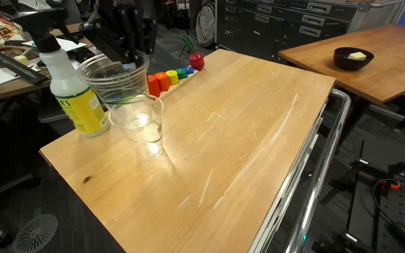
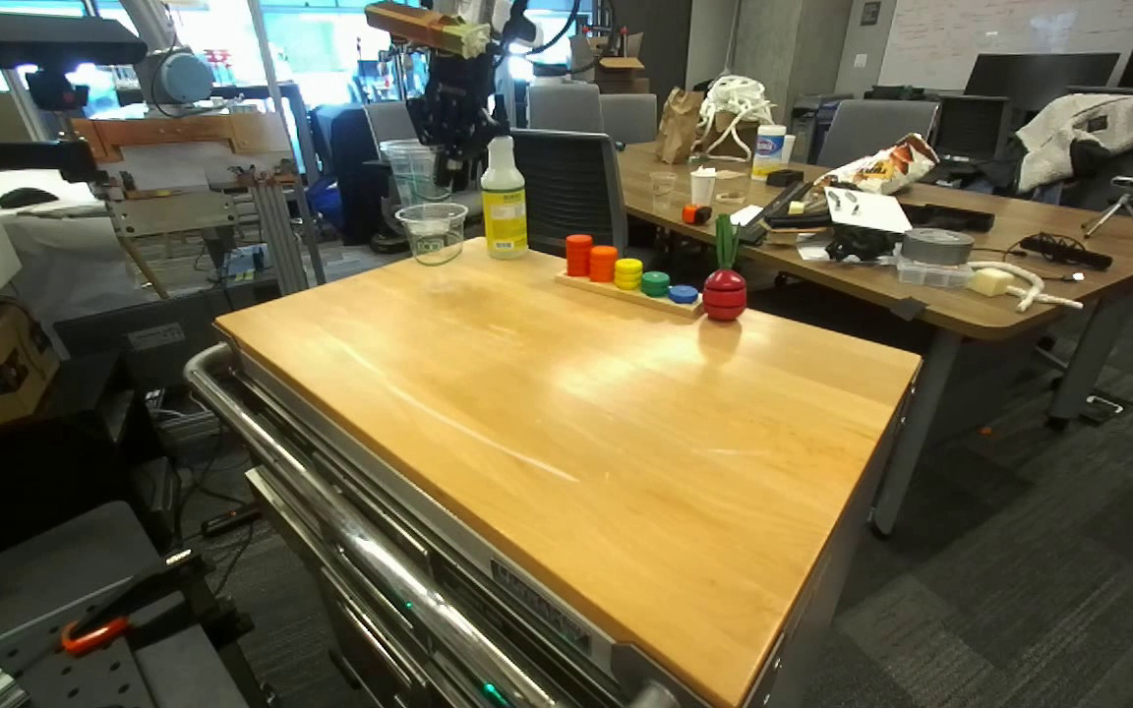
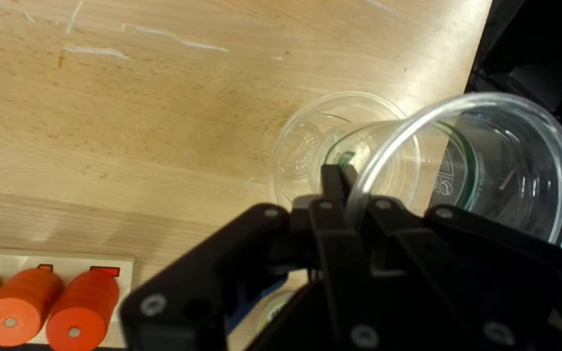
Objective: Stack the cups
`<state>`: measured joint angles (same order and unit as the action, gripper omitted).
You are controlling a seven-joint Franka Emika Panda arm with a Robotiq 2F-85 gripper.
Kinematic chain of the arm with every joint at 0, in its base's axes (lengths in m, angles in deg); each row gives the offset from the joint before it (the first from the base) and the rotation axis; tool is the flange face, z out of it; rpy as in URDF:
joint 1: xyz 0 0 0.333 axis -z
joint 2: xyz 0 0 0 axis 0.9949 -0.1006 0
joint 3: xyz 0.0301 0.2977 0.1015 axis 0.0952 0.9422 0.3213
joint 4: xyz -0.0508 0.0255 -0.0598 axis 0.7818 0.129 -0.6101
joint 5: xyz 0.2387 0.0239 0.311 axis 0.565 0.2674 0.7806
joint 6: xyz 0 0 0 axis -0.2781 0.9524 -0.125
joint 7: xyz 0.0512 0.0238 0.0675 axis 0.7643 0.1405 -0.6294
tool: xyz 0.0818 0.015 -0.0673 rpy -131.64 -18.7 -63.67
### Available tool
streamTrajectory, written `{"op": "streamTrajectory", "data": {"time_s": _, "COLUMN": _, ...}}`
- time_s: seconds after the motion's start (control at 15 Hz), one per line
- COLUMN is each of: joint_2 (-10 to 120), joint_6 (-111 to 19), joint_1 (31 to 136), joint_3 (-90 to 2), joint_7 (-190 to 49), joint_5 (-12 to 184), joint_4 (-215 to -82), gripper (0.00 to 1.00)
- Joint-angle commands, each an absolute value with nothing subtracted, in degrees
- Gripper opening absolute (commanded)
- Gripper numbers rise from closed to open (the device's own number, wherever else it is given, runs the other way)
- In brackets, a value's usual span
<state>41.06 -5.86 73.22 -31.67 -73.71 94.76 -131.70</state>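
Observation:
My gripper [image 1: 129, 65] is shut on the near rim of the held clear cups [image 1: 98, 79]. Their doubled rim looks like two nested cups. The held cups also show in an exterior view [image 2: 407, 167] and at the right of the wrist view [image 3: 510, 161], slightly tilted. Another clear cup [image 1: 150, 140] stands upright on the table below; it also shows in an exterior view [image 2: 432, 236] and in the wrist view [image 3: 298, 146]. The held cups' base overlaps the standing cup's mouth in both exterior views; I cannot tell whether it is inside it.
A yellow-labelled spray bottle [image 1: 83, 110] stands close beside the cups. A wooden rack of coloured blocks [image 2: 630, 287] and a red onion-like toy [image 2: 724, 295] stand along the table's edge. The standing cup is near a corner of the wooden table [image 1: 223, 140].

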Motion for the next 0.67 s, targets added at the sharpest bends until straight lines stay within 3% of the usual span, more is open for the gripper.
{"op": "streamTrajectory", "data": {"time_s": 0.0, "joint_2": 40.59, "joint_6": -7.77, "joint_1": 73.72, "joint_3": -31.47, "joint_7": -75.46, "joint_5": 95.89, "joint_4": -130.71, "gripper": 0.20}}
{"op": "streamTrajectory", "data": {"time_s": 0.6, "joint_2": 44.78, "joint_6": -11.53, "joint_1": 74.53, "joint_3": -31.84, "joint_7": -80.13, "joint_5": 94.36, "joint_4": -134.38, "gripper": 0.89}}
